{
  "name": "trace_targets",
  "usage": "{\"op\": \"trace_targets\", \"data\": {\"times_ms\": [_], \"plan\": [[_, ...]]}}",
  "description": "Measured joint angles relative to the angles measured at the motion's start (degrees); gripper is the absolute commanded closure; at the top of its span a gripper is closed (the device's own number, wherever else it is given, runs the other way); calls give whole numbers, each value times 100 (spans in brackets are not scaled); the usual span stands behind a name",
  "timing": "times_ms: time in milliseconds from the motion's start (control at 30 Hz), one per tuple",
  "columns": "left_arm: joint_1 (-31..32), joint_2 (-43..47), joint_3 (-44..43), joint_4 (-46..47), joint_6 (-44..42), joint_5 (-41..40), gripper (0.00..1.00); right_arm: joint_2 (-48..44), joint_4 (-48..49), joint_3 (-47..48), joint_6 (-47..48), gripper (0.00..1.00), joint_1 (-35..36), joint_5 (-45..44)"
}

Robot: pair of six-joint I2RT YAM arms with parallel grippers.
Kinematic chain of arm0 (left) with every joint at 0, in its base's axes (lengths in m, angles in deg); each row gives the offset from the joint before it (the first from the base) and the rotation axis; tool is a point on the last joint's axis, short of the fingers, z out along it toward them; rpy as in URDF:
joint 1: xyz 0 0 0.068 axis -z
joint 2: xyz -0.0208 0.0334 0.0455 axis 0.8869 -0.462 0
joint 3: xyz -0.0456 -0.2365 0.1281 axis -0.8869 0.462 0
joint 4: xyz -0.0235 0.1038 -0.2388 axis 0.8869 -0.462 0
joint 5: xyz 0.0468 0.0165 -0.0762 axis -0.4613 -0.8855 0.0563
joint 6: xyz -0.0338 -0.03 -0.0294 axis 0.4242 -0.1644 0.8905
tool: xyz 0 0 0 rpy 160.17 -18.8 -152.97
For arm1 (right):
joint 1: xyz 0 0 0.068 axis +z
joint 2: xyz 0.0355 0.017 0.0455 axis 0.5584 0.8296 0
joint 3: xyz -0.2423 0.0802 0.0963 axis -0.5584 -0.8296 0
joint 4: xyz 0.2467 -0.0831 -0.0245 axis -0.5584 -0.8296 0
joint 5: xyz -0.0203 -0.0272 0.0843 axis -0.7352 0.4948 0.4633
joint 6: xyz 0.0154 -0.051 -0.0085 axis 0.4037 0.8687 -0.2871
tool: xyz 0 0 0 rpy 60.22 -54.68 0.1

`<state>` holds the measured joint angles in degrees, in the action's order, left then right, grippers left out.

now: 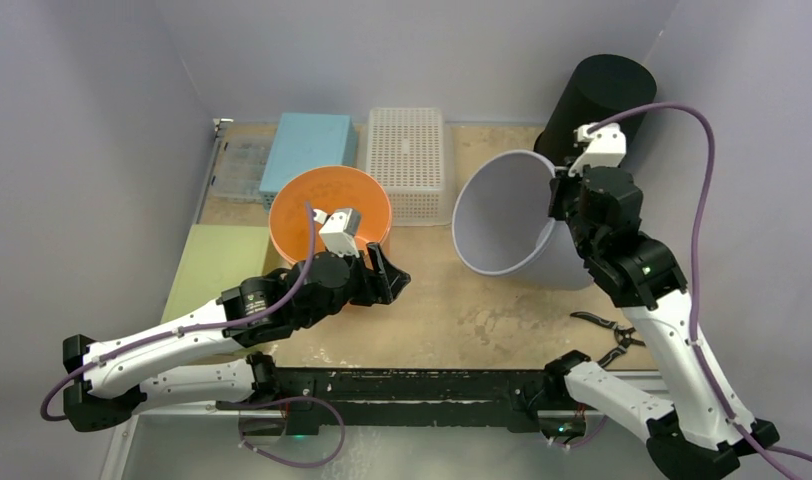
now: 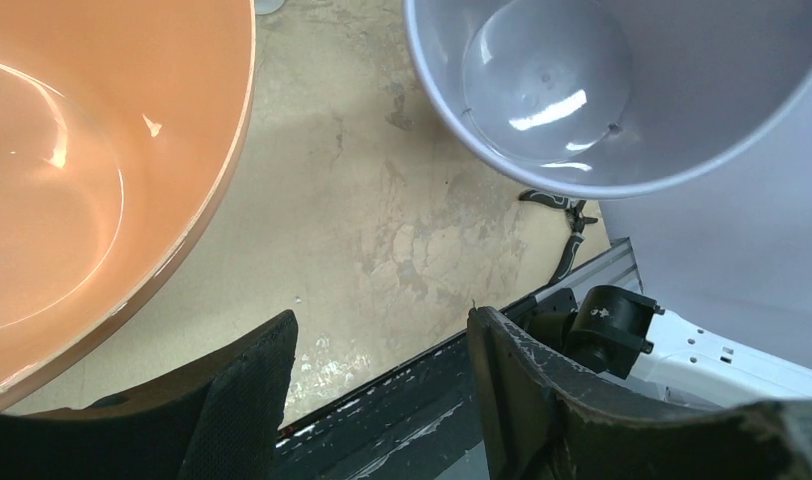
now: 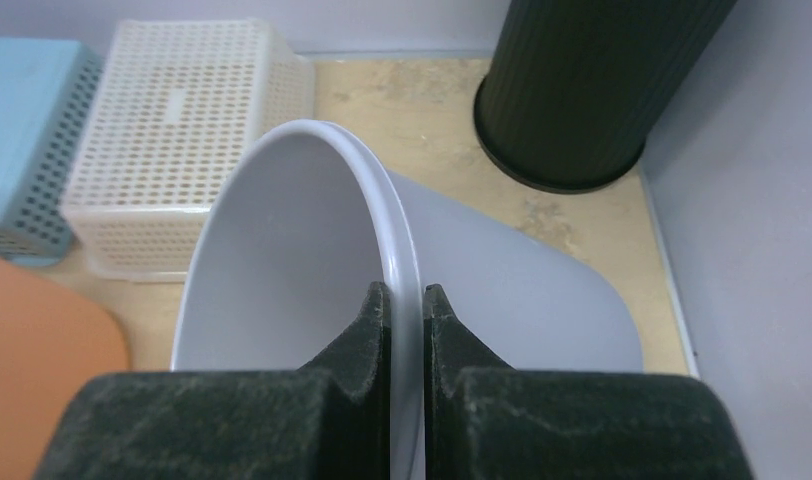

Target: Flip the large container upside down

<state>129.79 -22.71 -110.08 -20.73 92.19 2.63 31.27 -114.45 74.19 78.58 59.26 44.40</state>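
Top view
- Large container: the grey large container (image 1: 507,215) sits at 2 o'clock of the worktop (image 1: 462,310). It is tipped onto its side, not upside down, with the mouth facing about 10 o'clock.
- Right claw: the right claw (image 1: 559,190) is at the 2 o'clock edge of the container's rim and clamped on it.
- Left claw: the left claw (image 1: 387,275) stands apart with nothing in it, at 5 o'clock of the orange bowl (image 1: 327,205) and just beside it.
- Surroundings: the white basket (image 1: 407,160) is at 12 o'clock and the blue box (image 1: 307,148) at 11 o'clock. The black cylinder (image 1: 597,100) stands upright at 1 o'clock, behind the container. The pliers (image 1: 607,335) lie at 4 o'clock and the green pad (image 1: 222,265) at 9 o'clock.

Left wrist view
- Left claw: the left claw (image 2: 382,335) has its fingers apart with bare worktop (image 2: 382,220) between them.
- Orange bowl: the orange bowl (image 2: 82,180) fills the 9 o'clock side.
- Large container: the large container (image 2: 582,90) is at 1 o'clock, its open mouth and shiny inner base facing this camera.
- Pliers: the pliers (image 2: 567,235) lie under the container's lower rim.

Right wrist view
- Right claw: the right claw (image 3: 406,300) is pinched together on the container's thin rim, one finger inside and one outside.
- Large container: the large container (image 3: 282,260) has its inner wall at 9 o'clock of the claw and its outer wall at 3 o'clock.
- Surroundings: the white basket (image 3: 172,130) is at 10 o'clock and the black cylinder (image 3: 592,80) at 1 o'clock.
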Motion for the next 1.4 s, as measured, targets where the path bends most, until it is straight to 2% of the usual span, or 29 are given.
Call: {"op": "trace_targets", "data": {"times_ms": [133, 300, 600, 967, 1400], "plan": [[2, 2, 0, -22, 0, -7, 38, 107, 66, -258, 240, 100, 413, -627], [0, 2, 0, -76, 2, -24, 38, 428, 184, -485, 492, 100, 1460, -1886], [2, 76, 0, -157, 11, -61, 38, 756, 280, -933, 396, 100, 2315, -3034], [0, 195, 0, -205, 26, -155, 38, 1836, -485, -1165, -879, 100, 3604, -3742], [0, 614, -39, -721, 138, -577, 38, 3115, -2872, -564, -3401, 100, 4485, -5191]]}}
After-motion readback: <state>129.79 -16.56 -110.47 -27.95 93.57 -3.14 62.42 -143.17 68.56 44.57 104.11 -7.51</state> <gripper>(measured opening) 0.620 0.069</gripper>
